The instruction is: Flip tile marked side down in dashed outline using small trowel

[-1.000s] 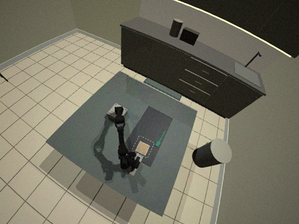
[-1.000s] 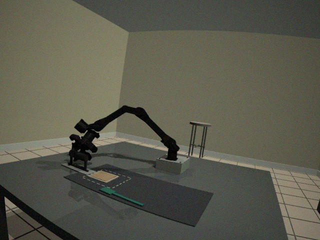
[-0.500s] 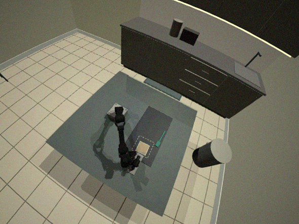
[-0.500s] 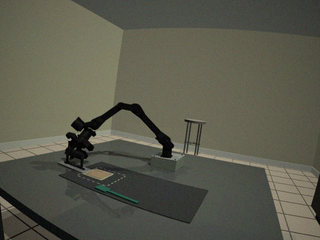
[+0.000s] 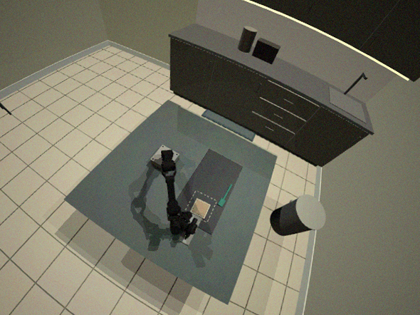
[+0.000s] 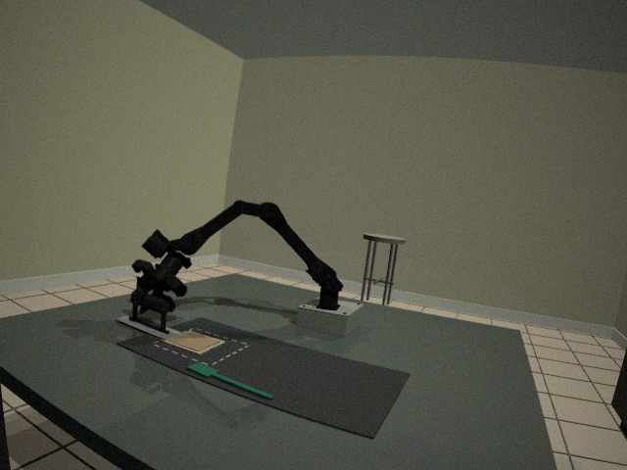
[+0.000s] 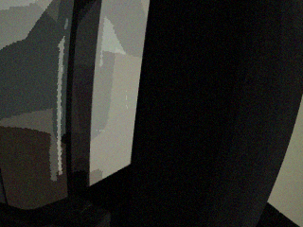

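The tan tile lies flat, a paler border around its top, within the dashed outline on the dark mat. I cannot tell whether its marked side is up. My gripper points down beyond the mat's end, shut on the pale grey trowel. The trowel is low and about level, its blade end at the tile's near edge. Whether the blade is under the tile is not clear. The wrist view shows mostly dark gripper parts and a pale, shiny surface.
A green flat tool with a long handle lies on the mat beside the dashed outline. The arm's base block stands on the glossy table. The arm arches from it to the gripper.
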{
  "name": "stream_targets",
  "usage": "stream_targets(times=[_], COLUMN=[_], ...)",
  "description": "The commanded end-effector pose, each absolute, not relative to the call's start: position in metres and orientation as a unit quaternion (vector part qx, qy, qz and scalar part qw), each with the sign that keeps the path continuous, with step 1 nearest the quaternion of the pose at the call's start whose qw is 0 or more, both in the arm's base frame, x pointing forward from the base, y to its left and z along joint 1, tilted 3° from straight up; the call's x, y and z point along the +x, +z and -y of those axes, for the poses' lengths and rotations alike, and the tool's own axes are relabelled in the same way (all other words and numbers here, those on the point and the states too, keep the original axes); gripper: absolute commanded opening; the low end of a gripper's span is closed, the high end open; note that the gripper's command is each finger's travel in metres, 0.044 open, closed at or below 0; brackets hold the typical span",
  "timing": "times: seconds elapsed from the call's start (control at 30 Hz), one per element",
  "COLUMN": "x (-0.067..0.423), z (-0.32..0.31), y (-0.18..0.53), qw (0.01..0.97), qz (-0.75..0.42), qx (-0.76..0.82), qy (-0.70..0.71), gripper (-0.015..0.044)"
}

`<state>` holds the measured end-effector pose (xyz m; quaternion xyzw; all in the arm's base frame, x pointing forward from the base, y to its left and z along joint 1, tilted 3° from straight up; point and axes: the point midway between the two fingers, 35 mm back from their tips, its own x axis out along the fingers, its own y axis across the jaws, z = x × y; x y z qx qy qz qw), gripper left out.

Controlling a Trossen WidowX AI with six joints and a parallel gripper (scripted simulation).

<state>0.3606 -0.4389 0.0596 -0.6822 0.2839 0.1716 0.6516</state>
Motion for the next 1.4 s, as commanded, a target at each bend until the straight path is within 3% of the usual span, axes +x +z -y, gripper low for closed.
stream_targets(times=[0.0, 0.67, 1.37], x=[0.364, 0.364, 0.447], z=[0.439, 0.457, 0.321], y=[0.066, 0.101, 0.083], qw=[0.653, 0.65, 0.588], qz=[-0.278, -0.275, -0.168], qx=[-0.682, -0.685, -0.721], qy=[0.175, 0.181, 0.325], gripper=[0.0, 0.0, 0.0])
